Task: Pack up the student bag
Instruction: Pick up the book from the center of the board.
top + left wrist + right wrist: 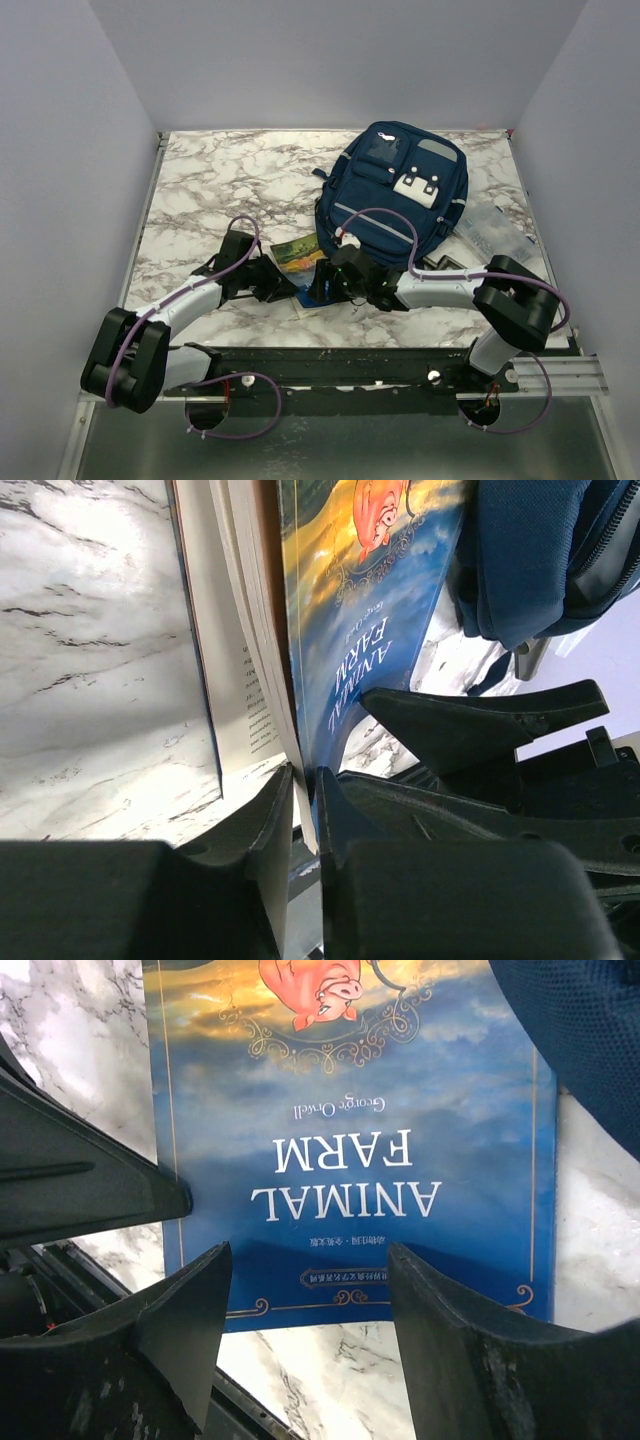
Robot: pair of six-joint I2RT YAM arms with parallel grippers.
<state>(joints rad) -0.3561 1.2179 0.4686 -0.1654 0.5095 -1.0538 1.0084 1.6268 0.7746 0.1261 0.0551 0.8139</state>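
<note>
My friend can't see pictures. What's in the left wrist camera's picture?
The left gripper pinches the cover of an Animal Farm book, together with some of its pages. A navy backpack shows at upper right, marble table at left.

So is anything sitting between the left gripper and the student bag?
Yes. The Animal Farm book lies between them, its cover pinched in the left gripper. The open right gripper hangs over the book too, beside the student bag.
</note>
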